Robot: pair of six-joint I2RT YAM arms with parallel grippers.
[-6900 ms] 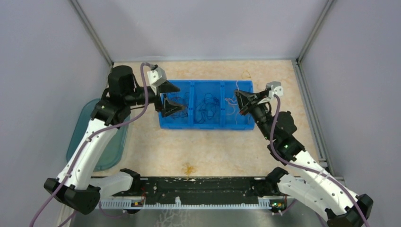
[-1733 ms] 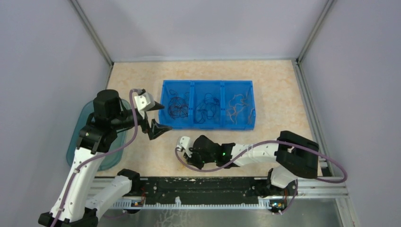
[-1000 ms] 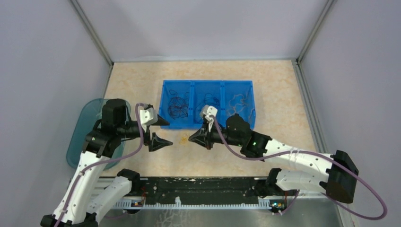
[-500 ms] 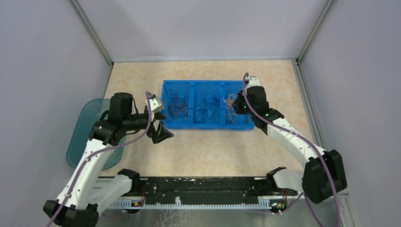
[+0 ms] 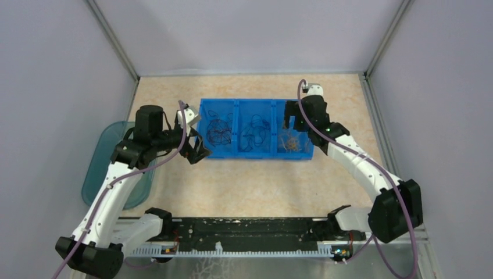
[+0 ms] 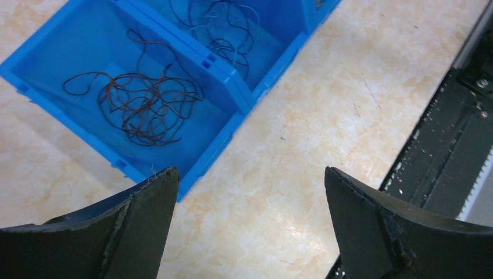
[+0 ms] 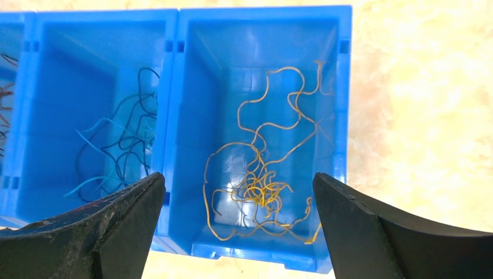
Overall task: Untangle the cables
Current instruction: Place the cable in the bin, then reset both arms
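A blue three-part bin (image 5: 256,154) stands mid-table. The cables lie sorted in it. Dark brown-black cables (image 5: 219,132) (image 6: 139,102) fill the left part. Blue and black cables (image 5: 256,132) (image 7: 119,151) are in the middle part. Yellow-orange cables (image 5: 290,141) (image 7: 261,186) rest in the right part. My left gripper (image 5: 195,138) (image 6: 250,171) hangs open at the bin's near-left corner, over bare table, holding nothing. My right gripper (image 5: 289,121) (image 7: 238,174) hangs open above the yellow-orange cables, apart from them and empty.
A teal translucent lid (image 5: 102,168) lies at the table's left edge under my left arm. A black rail (image 5: 250,232) runs along the near edge. Grey walls and metal posts close in the back and both sides.
My right arm swung from the front of the table to above the bin's right part and opened; the yellow-orange cables it carried now lie there. My left gripper moved closer to the bin.
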